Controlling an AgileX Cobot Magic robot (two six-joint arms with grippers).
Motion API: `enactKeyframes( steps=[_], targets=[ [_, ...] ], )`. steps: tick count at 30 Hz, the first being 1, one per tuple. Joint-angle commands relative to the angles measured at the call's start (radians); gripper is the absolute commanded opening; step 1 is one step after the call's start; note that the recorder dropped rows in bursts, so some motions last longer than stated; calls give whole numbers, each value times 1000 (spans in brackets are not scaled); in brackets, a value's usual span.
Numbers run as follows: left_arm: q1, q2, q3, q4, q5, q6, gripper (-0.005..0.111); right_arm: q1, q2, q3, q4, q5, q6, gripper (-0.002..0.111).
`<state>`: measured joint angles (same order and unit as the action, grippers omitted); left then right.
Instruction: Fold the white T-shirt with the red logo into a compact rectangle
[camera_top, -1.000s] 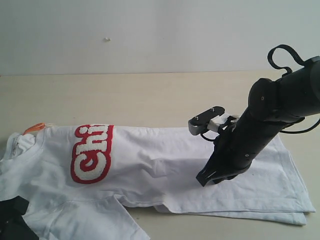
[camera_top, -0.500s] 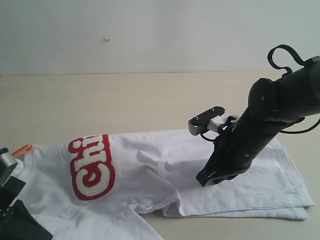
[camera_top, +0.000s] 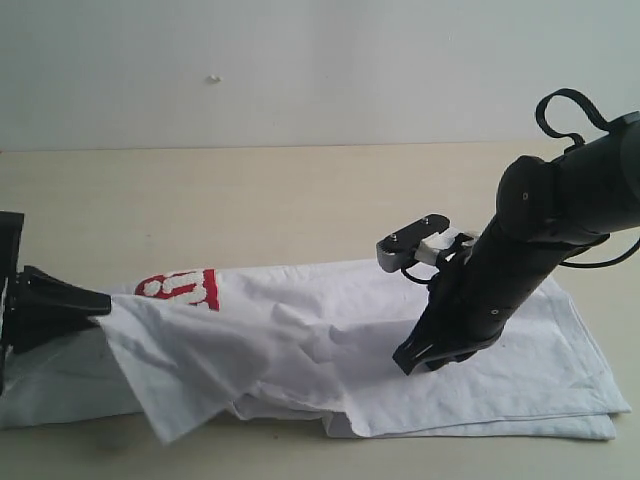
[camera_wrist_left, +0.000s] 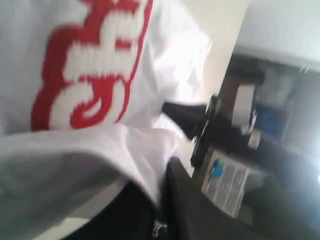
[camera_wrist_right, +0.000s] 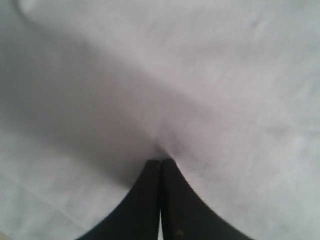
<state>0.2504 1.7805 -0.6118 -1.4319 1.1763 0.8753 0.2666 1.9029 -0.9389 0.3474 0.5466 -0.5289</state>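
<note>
Broadly, the pale wooden table (camera_top: 300, 200) ran beneath the white T-shirt (camera_top: 330, 330) and out past it on every side, as far as the wall behind. The white T-shirt lay across the near part of that table as a long, creased band. Its right portion was flat in stacked layers, and its left end was raised off the surface and hung in a loose pointed flap. Over the shirt's right portion the black right arm (camera_top: 540, 230) slanted down, carrying a grey-and-white wrist block just above the cloth. At the shirt's left end the left gripper (camera_top: 100, 300) was clamped on the raised fabric, which spread away from its tip. In the left wrist view, blurred white cloth (camera_wrist_left: 100, 150) draped over a dark finger (camera_wrist_left: 182, 200). The red logo (camera_top: 180, 290) sat on the shirt's upper face just right of that pinch. Only a short stretch of its red-edged white letters showed in the exterior view, and the same letters took up the upper left part of the left wrist view (camera_wrist_left: 95, 70). The right gripper (camera_top: 425, 358) was clenched, its two black fingers pressed together, and their tips (camera_wrist_right: 160, 162) rested on the shirt (camera_wrist_right: 200, 75), where a faint pucker gathered.
</note>
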Motion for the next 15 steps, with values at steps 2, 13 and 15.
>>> enactKeyframes(
  steps=[2,13,15],
  targets=[
    [21,106,-5,-159,-17,94,62,0,7,3,1,22,-2,0],
    [68,116,-5,-8,45,110,43,0,7,3,1,26,-2,0],
    [68,116,-5,75,45,112,34,0,7,3,1,26,-2,0]
  ],
)
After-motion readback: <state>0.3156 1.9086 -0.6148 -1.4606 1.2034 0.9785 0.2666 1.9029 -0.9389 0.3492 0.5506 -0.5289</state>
